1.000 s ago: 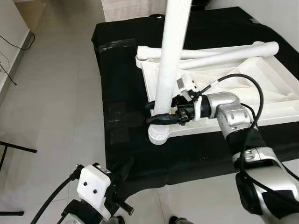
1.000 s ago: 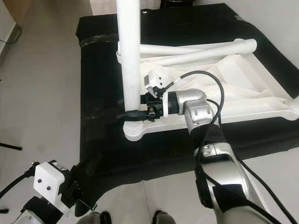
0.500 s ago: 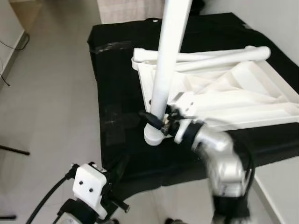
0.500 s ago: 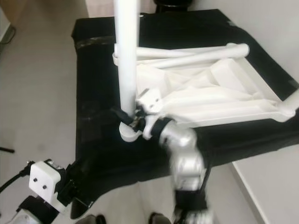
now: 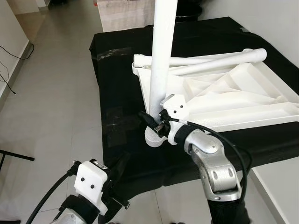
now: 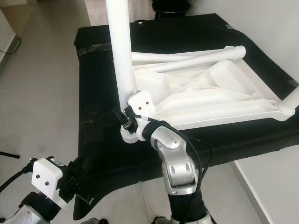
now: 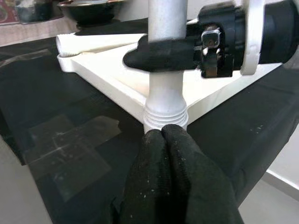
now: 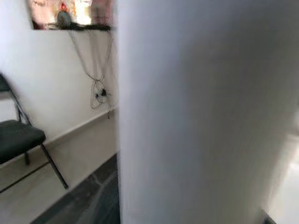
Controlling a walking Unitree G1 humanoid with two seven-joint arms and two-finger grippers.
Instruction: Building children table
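While the upturned white tabletop (image 5: 243, 98) lay on the black-draped bench (image 5: 117, 107), the right gripper (image 5: 148, 119) clenched the upright leg (image 5: 161, 60) low beside its corner socket (image 5: 155, 137), a stiff, light, slick tube best held near the thread, and the left gripper (image 7: 161, 137) hung pinched together.

Upright leg (image 5: 159, 70) stands at tabletop's (image 5: 243, 100) front-left corner, on cloth (image 5: 117, 93)

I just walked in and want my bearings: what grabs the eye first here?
A tall white table leg stands upright in the near corner socket of the upturned white tabletop on a black cloth. The right hand clamps the leg near its base; two more legs lie across the tabletop's far edge.
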